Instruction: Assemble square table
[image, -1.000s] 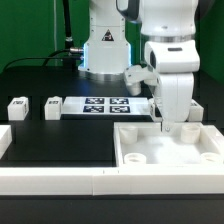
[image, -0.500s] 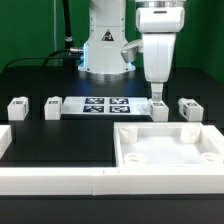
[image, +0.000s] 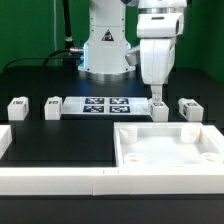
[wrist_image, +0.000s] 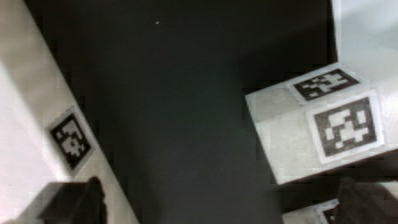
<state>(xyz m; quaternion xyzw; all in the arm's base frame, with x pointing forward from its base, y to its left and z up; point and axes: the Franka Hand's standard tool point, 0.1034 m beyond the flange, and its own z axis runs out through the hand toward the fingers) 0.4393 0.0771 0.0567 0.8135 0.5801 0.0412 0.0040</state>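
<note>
Square table (image: 166, 152) touches the border rail (image: 50, 181); spread gripper (image: 157, 97) hovers near a leg (image: 159, 109).

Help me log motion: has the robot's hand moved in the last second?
Yes. The hand has risen and moved back, away from the exterior camera, off the large white square plastic slab.

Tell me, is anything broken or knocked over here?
Nothing stands out. The square table slab lies flat, hollow side up, and the four little legs sit in a tidy row with the marker board. The claw hangs open above one leg.
</note>
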